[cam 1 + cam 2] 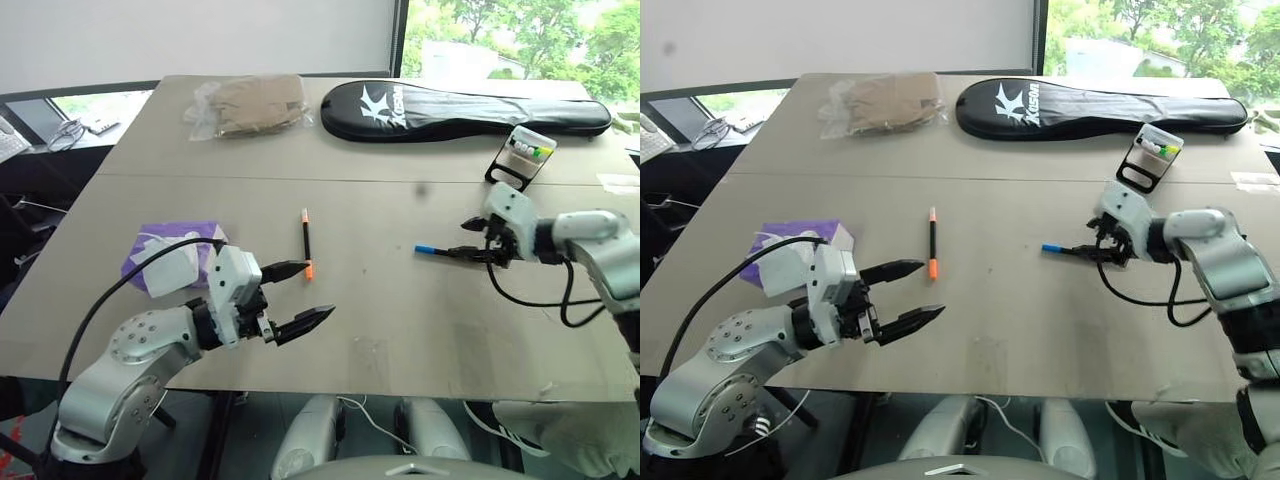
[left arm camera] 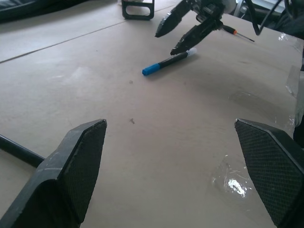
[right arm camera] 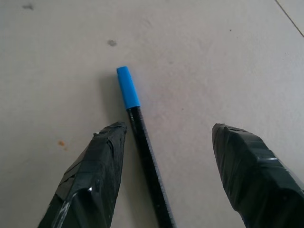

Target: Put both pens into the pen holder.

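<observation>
Two pens are seen on the table [image 1: 400, 330]: blue pen [image 3: 137, 128] between the open right gripper [image 3: 166, 171] jaws, orange pen [image 1: 306, 243] beyond the open left gripper [image 1: 300, 298].

Left arm comes in low from the near-left, elbow bent. Left gripper [image 1: 297, 296] points toward table centre, roughly level, fingers [image 2: 76, 166] spread wide, nothing between them. Right arm reaches in from the right edge, forearm angled inward, wrist pitched down. Right gripper [image 1: 468, 252] points left and down at the table, fingers [image 3: 92, 171] parted, tips close to the surface, not clamped on anything.
</observation>
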You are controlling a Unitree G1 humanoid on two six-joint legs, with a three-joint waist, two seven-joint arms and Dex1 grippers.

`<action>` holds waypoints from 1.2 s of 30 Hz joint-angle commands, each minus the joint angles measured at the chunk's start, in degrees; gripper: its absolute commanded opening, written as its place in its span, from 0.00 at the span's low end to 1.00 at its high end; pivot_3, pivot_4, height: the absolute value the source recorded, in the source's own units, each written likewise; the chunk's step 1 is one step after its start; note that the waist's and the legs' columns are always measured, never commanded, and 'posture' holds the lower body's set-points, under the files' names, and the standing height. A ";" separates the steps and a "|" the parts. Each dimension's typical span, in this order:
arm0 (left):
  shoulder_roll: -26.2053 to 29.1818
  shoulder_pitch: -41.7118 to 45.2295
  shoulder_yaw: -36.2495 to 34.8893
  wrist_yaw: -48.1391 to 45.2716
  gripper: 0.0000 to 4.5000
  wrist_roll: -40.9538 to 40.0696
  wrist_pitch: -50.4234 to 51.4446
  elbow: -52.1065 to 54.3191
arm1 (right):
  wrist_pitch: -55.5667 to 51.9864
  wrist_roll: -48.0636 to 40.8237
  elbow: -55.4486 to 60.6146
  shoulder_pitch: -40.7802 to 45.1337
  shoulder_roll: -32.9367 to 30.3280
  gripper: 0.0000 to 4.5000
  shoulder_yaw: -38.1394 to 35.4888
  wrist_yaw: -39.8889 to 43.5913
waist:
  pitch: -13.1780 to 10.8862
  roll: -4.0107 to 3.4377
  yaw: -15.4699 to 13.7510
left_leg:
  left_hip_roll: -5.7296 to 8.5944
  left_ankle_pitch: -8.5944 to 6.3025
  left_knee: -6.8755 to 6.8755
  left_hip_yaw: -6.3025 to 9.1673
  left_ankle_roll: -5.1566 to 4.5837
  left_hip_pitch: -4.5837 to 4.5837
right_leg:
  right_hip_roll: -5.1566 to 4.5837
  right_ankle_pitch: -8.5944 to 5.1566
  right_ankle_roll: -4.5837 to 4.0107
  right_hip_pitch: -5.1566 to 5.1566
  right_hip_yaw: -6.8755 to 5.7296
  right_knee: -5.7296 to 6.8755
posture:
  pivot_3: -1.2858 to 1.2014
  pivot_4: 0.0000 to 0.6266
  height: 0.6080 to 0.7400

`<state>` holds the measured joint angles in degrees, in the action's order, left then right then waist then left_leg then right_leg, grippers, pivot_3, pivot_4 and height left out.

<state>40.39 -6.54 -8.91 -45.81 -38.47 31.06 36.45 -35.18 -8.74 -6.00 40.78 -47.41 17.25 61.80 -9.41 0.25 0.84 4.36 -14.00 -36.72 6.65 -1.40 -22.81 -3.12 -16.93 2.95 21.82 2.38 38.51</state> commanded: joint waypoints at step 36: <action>-2.76 -3.91 2.87 2.32 1.00 0.95 -1.91 3.73 | -46.64 7.12 10.37 22.70 0.67 0.69 26.31 7.01 | 0.02 -0.01 0.02 | 0.06 0.02 -0.13 -0.09 0.06 -1.08 | -0.05 0.02 -0.02 1.30 0.11 0.40 | 0.52 0.24 1.00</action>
<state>37.56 -10.43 -6.04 -43.31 -37.26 29.89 39.14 -80.61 -0.84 3.55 62.18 -47.16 43.39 70.63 -9.39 0.24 0.86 4.42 -13.98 -36.86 6.57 -1.34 -23.88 -3.16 -16.91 2.93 23.12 2.48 38.92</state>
